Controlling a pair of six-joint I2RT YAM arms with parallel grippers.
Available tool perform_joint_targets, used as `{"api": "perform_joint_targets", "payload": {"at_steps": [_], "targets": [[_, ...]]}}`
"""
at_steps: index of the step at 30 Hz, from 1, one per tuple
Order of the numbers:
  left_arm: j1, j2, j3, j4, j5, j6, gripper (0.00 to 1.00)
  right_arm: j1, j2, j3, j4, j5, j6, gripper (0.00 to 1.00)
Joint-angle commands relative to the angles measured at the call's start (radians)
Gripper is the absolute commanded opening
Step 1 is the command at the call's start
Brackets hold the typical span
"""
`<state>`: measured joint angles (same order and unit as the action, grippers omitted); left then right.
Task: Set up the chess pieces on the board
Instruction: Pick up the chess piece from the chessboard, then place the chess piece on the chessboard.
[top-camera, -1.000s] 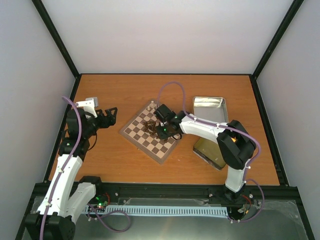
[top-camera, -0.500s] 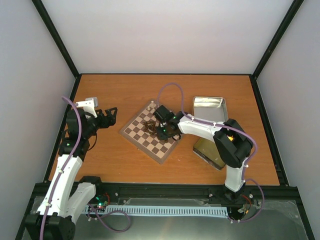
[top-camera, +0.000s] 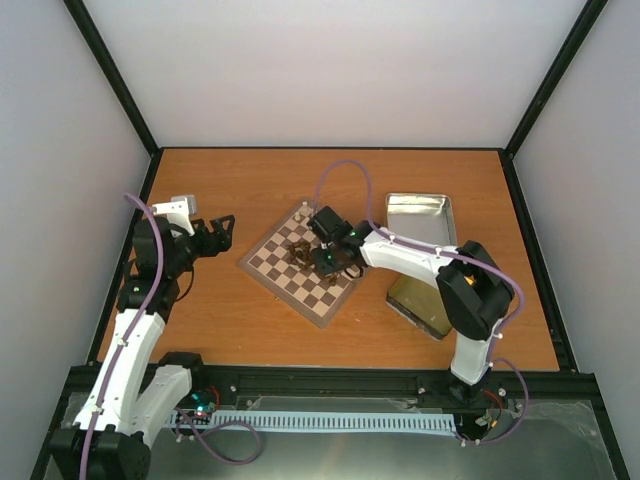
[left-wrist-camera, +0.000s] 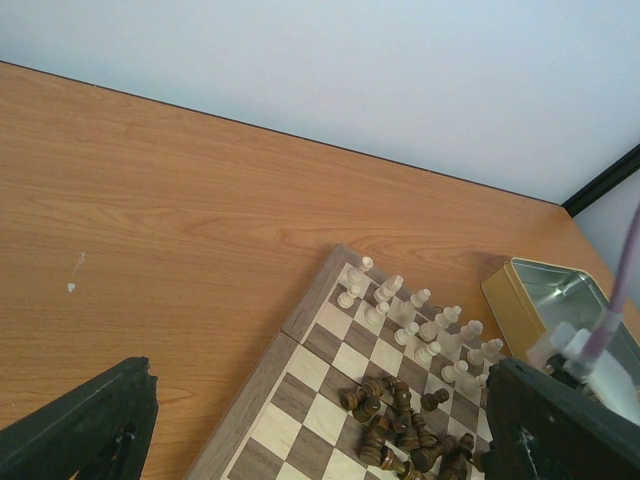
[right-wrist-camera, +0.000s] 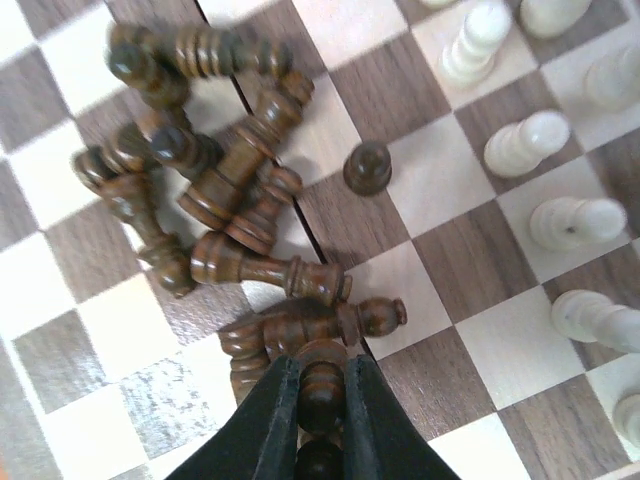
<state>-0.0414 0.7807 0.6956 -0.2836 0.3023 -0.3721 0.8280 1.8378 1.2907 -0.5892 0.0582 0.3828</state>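
The board (top-camera: 266, 264) lies turned like a diamond at the table's middle; it also shows in the left wrist view (left-wrist-camera: 310, 372) and the right wrist view (right-wrist-camera: 470, 250). Several dark chess pieces (right-wrist-camera: 240, 185) lie tipped in a heap at its middle, also seen in the left wrist view (left-wrist-camera: 400, 425). One dark pawn (right-wrist-camera: 367, 167) stands alone. My right gripper (right-wrist-camera: 322, 395) is shut on a dark chess piece (right-wrist-camera: 322, 385) just above the heap. My left gripper (top-camera: 222, 226) hangs open and empty left of the board.
Cream pieces (left-wrist-camera: 425, 325) stand in two rows along the board's far right side. An open metal tin (top-camera: 418, 216) and a gold tin (top-camera: 422, 300) lie right of the board. The right arm (top-camera: 410, 255) reaches over the board's right corner.
The right gripper has shifted slightly over the heap on the board. The left arm has not moved.
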Motion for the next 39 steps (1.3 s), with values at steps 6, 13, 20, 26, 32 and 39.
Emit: {"api": "perform_joint_targets", "payload": {"at_steps": [6,13,20,26,32,39], "targets": [[-0.005,-0.014,0.003,0.030,-0.006,0.028,0.91,0.011,-0.087,0.014,0.048,0.006,0.019,0.11],[-0.006,-0.014,0.003,0.030,-0.008,0.027,0.91,0.013,-0.055,0.030,0.058,-0.045,0.014,0.11],[-0.006,-0.015,0.004,0.027,-0.017,0.026,0.91,0.081,0.015,0.118,0.037,-0.056,-0.017,0.11],[-0.006,-0.014,0.005,0.026,-0.028,0.024,0.92,0.136,0.112,0.194,0.005,-0.063,-0.038,0.12],[-0.006,-0.016,0.004,0.022,-0.031,0.025,0.92,0.155,0.197,0.249,-0.053,-0.040,-0.068,0.15],[-0.005,-0.012,0.002,0.024,-0.030,0.025,0.94,0.160,0.191,0.258,-0.077,-0.038,-0.079,0.32]]}}
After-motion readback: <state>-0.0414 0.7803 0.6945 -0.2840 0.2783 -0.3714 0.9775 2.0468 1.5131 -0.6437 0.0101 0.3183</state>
